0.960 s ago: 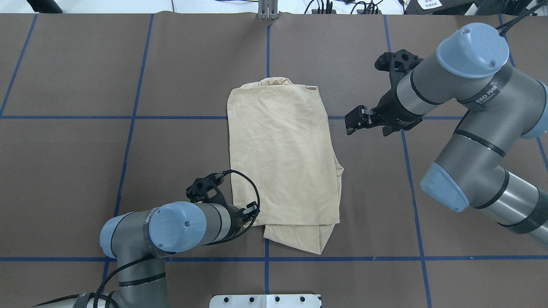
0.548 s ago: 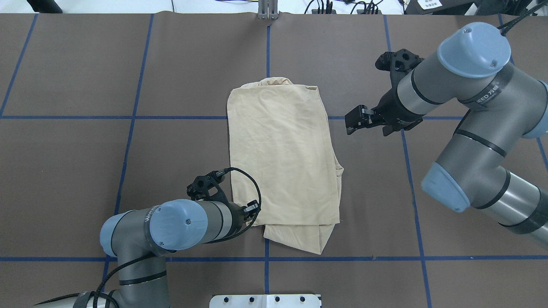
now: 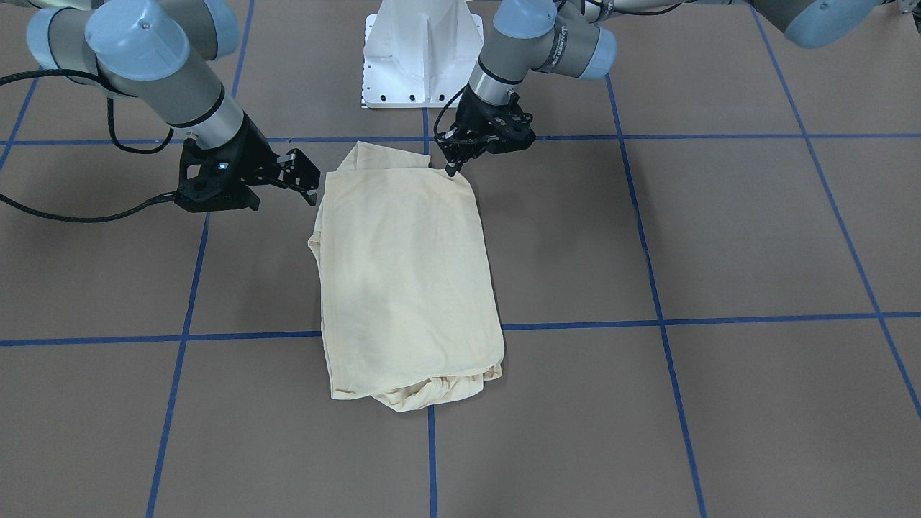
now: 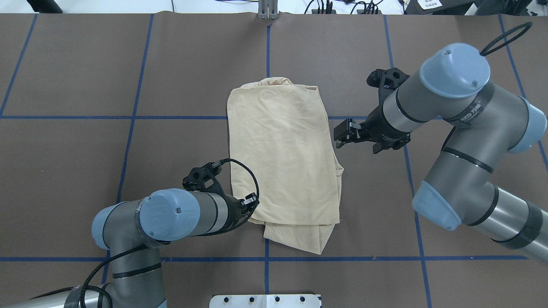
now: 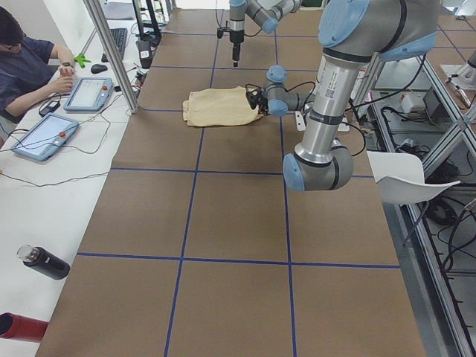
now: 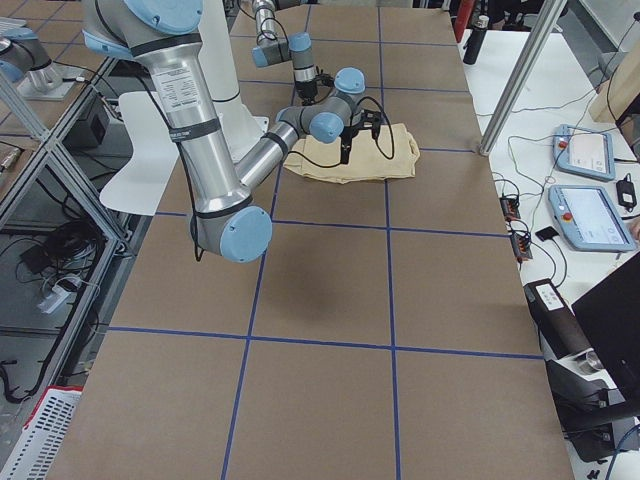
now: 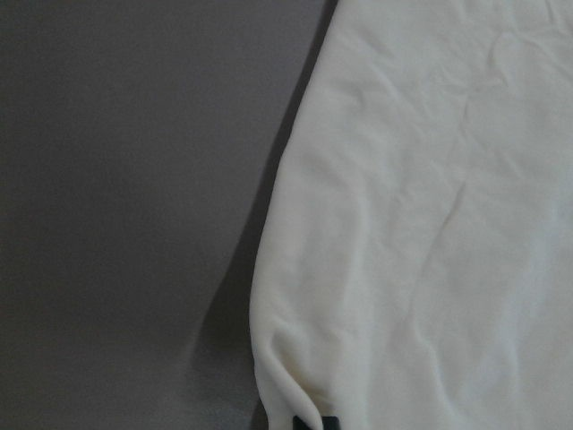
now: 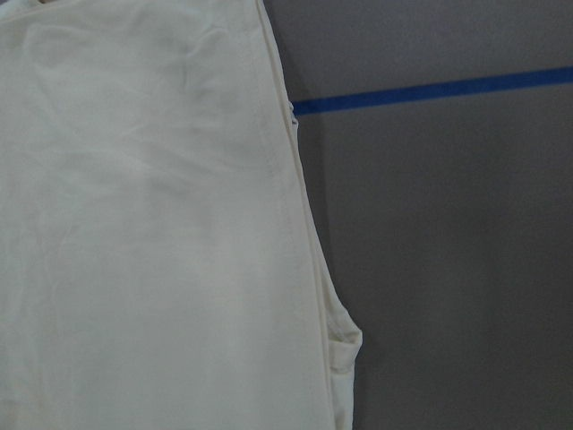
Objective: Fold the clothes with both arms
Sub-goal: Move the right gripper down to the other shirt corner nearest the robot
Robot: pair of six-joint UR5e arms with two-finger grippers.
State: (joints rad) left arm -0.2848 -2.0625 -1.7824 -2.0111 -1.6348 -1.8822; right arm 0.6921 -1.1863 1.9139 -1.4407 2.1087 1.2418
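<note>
The clothes are one pale cream shirt [image 4: 282, 158], folded into a long rectangle on the brown table, print side hidden. It also shows in the front view [image 3: 403, 273]. My left gripper [image 4: 251, 204] is at the shirt's near-left corner, fingers together on the cloth edge [image 3: 450, 170]. In the left wrist view the cloth [image 7: 430, 224] bunches toward a dark fingertip [image 7: 327, 424]. My right gripper [image 4: 339, 137] hovers open just beside the shirt's right edge [image 3: 311, 183], with nothing between its fingers. The right wrist view looks down on that edge of the shirt [image 8: 143, 224].
The white pedestal base [image 3: 421, 50] stands at the table's near edge behind the shirt. Blue tape lines [image 4: 128, 117] grid the brown table. A person [image 5: 22, 59] sits at tablets [image 5: 89, 93] along the far side, where a dark bottle [image 5: 44, 262] also lies.
My right arm has swung in toward the shirt, bringing its gripper close to the right edge. The left arm's elbow has shifted slightly left while its gripper stays at the corner.
</note>
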